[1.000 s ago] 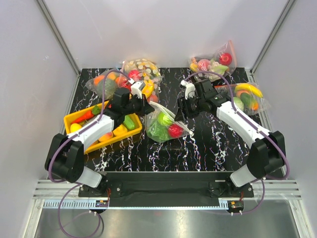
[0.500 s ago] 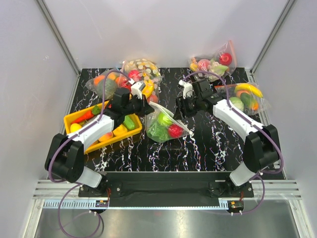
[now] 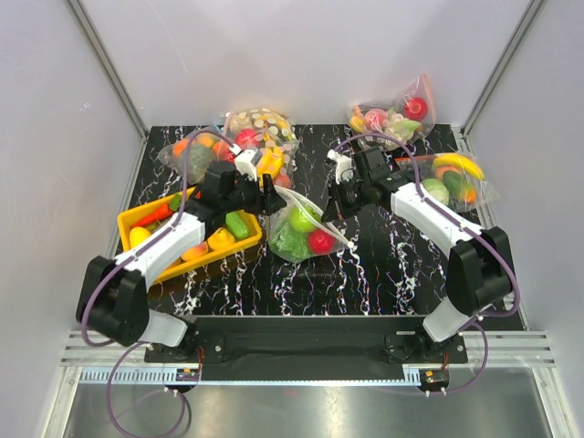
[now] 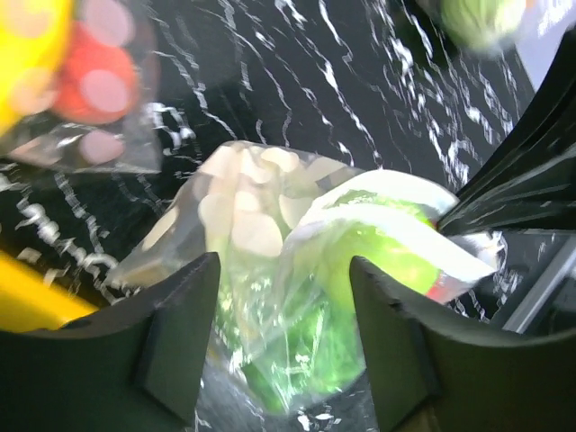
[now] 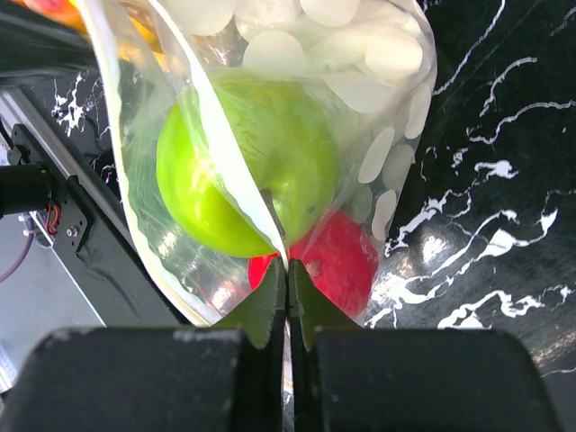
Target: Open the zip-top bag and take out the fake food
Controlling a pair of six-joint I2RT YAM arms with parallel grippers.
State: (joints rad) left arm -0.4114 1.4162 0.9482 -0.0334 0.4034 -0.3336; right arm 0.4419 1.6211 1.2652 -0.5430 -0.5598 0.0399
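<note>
The zip-top bag, clear with white dots, lies mid-table holding the fake food: a green apple, a red round fruit and leafy lettuce. My right gripper is at the bag's right edge. In the right wrist view it is shut on a thin fold of the bag, with the apple and the red fruit just beyond. My left gripper is at the bag's upper left. It stands open, and the bag lies beyond its fingertips.
A yellow tray of plastic produce sits left of the bag, under the left arm. At the back lies a bulky dotted bag with bananas. Plain clear bags of produce lie at back left, back right and far right.
My right gripper shut on the bag's edge. My left gripper opened and shifted slightly up and left, and the bag is now free of its fingers.
</note>
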